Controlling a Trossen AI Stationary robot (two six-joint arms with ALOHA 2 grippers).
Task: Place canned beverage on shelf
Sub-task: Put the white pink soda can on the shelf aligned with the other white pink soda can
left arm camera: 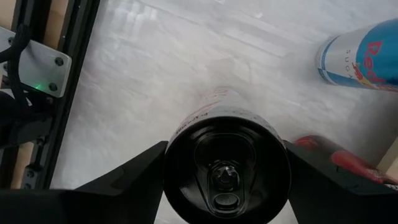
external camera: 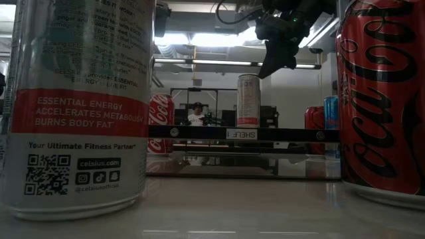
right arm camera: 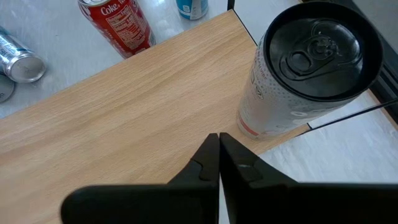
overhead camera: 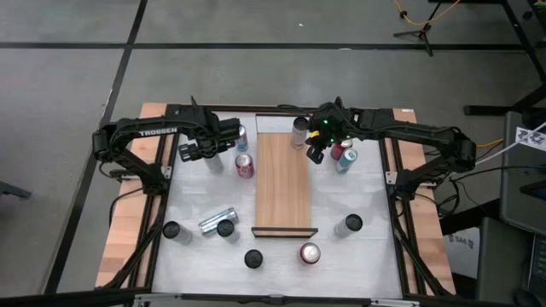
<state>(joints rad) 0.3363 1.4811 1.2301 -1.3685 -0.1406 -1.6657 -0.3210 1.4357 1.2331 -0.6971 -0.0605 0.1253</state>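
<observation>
The left claw (left arm camera: 227, 186) is clamped around an upright dark-topped can (left arm camera: 227, 163) over the counter (overhead camera: 200, 192), just left of the shelf (overhead camera: 283, 192). The plank's length runs front to back, so the can goes right. The right claw (right arm camera: 219, 163), pinched together, hangs over the shelf's far end beside a white can (right arm camera: 305, 74) standing there.

Overhead looks down; low level; wrists close; shelf (overhead camera: 283, 183) shared.

Grey floor (overhead camera: 256, 51) crossed by dark lines; bright ceiling lights (external camera: 212, 40).
</observation>
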